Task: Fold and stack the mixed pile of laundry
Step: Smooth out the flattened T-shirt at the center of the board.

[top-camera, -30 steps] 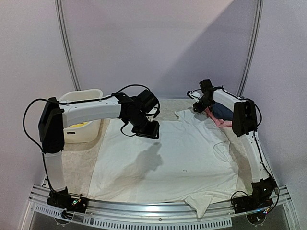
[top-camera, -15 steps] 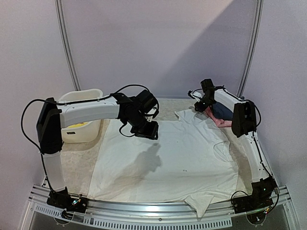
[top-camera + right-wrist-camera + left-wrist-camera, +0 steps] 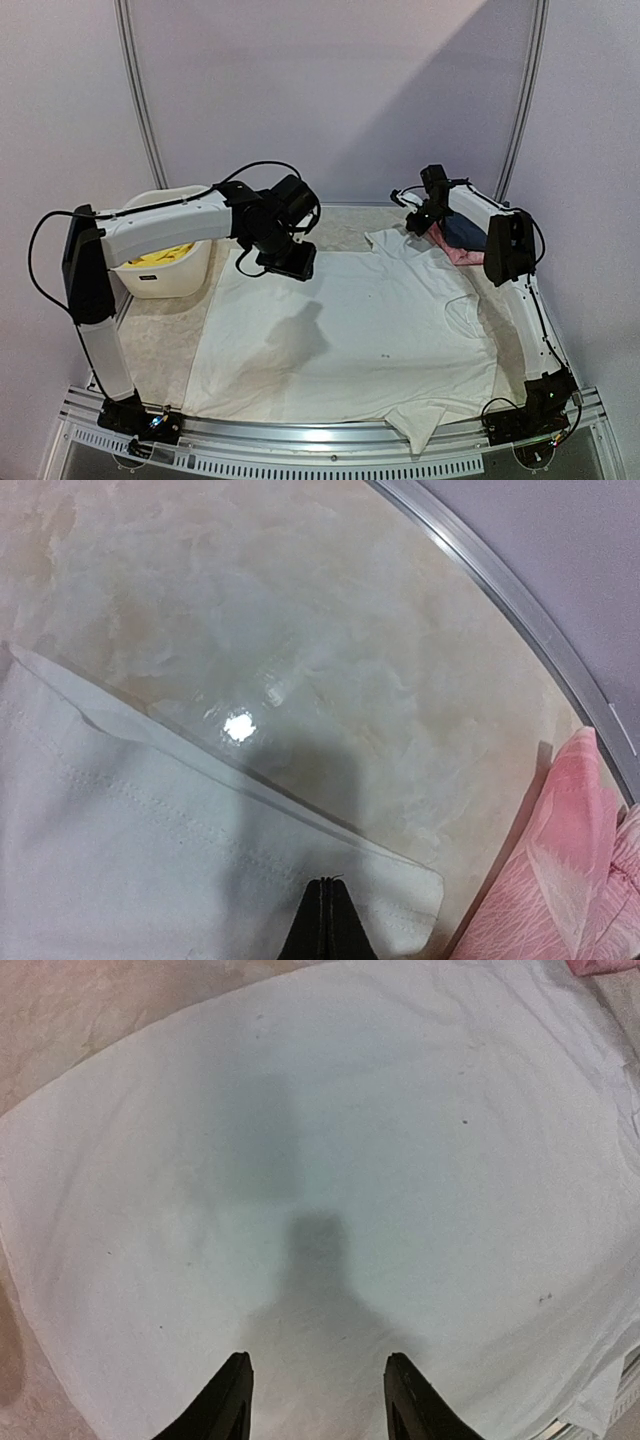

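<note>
Black fingers of the left gripper (image 3: 317, 1362) stand apart with nothing between them. They hang above the white T-shirt (image 3: 350, 1160), which lies spread flat across the middle of the table (image 3: 160, 335). Over the last second this gripper has drawn off to the far left, from above the shirt's chest toward its far-left corner. Its elbow has swung out left beside the white basket (image 3: 180, 195), and its shadow on the cloth has slid along with it. We judge it is lining up on the far-left corner of the bottom hem to begin a fold, and no fold is made yet.

The right gripper (image 3: 325, 885) has its fingers pressed together at the hem of the far-right sleeve, though we cannot tell whether cloth is nipped between them. It sits where it sat a second ago, and the shirt has not shifted either.

Further out, the yellow shorts (image 3: 160, 258) lie inside the basket at the far left, not yet fetched. A pink garment (image 3: 560, 860) and a dark blue garment (image 3: 465, 232) rest at the far right.
</note>
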`<state>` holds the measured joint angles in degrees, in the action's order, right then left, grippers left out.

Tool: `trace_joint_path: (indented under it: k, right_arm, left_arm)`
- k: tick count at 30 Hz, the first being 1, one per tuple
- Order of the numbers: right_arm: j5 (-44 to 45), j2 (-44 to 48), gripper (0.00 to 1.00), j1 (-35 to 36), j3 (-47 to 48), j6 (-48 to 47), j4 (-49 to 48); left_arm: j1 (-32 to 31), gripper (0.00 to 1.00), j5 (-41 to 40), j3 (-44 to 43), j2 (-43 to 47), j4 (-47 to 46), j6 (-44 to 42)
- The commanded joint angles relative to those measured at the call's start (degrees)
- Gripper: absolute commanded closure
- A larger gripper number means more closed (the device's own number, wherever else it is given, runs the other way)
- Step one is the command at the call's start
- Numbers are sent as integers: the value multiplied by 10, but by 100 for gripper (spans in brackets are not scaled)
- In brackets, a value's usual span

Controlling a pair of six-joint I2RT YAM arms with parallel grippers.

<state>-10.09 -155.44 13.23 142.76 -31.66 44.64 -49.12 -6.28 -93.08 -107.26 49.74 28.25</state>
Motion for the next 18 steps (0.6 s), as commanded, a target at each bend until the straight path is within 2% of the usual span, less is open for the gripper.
trace_joint_path:
  k: [1, 6, 9, 11, 13, 15, 18]
  right_arm:
    - [-28, 7, 100, -6, 7, 27, -41]
    - [-38, 56, 100, -9, -39, 48, -101]
    - [-22, 89, 99, -9, -64, 52, -131]
    - [-10, 90, 84, -12, -62, 60, -131]
    - [9, 82, 66, -14, -60, 73, -123]
    - [17, 70, 61, -15, -50, 78, -97]
    - [19, 47, 63, -16, -24, 78, -52]
  left_arm:
    - [38, 54, -34, -23, -15, 25, -21]
    - [83, 54, -56, -76, -46, 50, -34]
    - [110, 54, -59, -136, -84, 81, -28]
    - [123, 53, -62, -175, -115, 105, -22]
    - [130, 52, -68, -199, -136, 116, -21]
    - [134, 52, -68, -208, -147, 115, -20]
    - [135, 52, -59, -208, -146, 108, -18]
